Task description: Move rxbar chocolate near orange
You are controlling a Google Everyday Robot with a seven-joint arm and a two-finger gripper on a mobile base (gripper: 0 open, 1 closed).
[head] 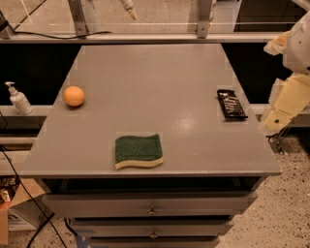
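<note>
The rxbar chocolate (231, 104) is a flat black wrapped bar lying near the right edge of the grey table (155, 72). The orange (74, 96) sits near the table's left edge, far from the bar. My gripper (129, 8) shows as a cream-coloured hand at the right edge of the camera view, higher than the tabletop and close to the bar. My cream-coloured arm (288, 99) hangs beside the table's right edge, close to the bar.
A green-and-yellow sponge (138, 151) lies near the front edge, in the middle. A white pump bottle (18, 98) stands on a ledge left of the table. Drawers (152, 208) sit under the tabletop. A rail with metal posts (77, 17) runs behind.
</note>
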